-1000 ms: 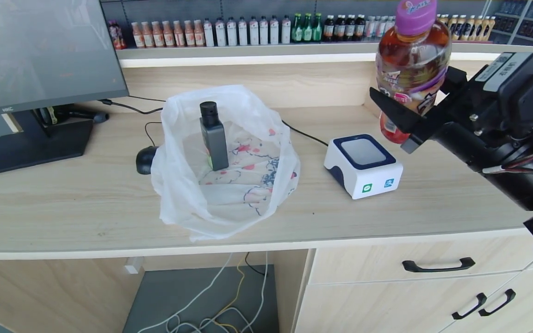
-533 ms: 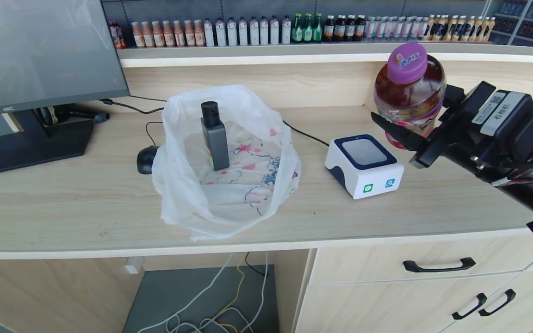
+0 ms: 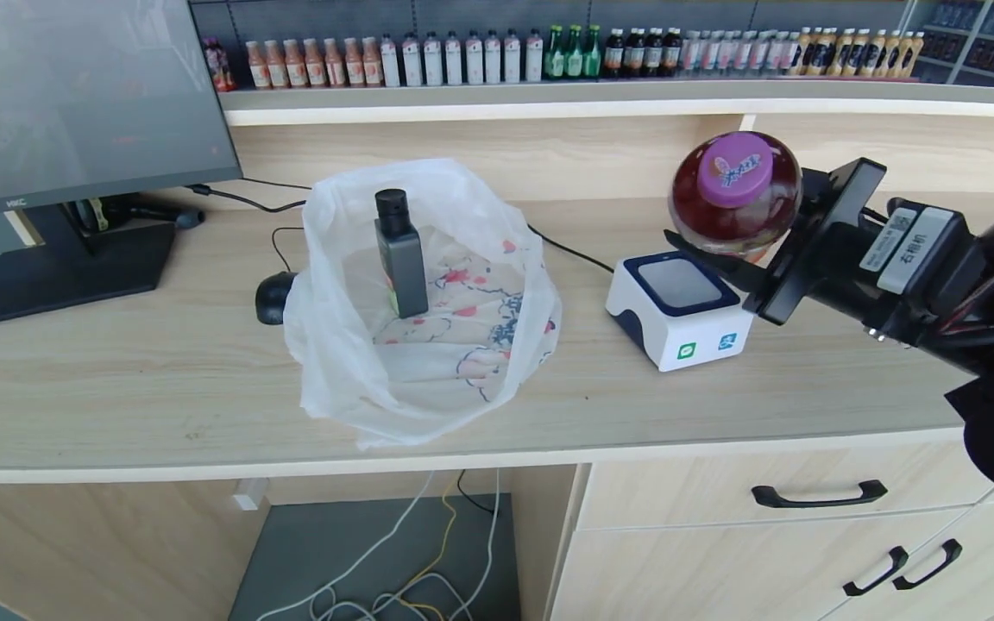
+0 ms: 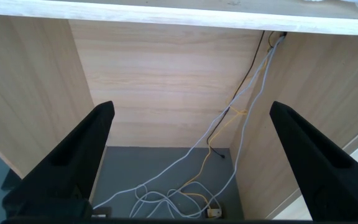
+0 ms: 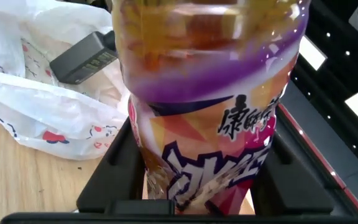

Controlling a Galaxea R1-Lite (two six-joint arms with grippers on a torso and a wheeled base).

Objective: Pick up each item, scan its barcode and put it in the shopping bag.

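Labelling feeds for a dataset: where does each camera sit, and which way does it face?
Head view: on the head, looking forward and down at counter, shopping bag, scanner; right gripper holds the bottle.
Left wrist view: under the counter, facing cables; left gripper open.
Right wrist view: along its gripper, at the bottle.
Shared: bottle and shopping bag, head and right wrist views.

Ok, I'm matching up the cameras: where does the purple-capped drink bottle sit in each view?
Head view: drink bottle at upper right, by the scanner, cap toward the camera.
Right wrist view: drink bottle close up, centre.
Left wrist view: faces cables instead.
Shared landmark: the shopping bag.
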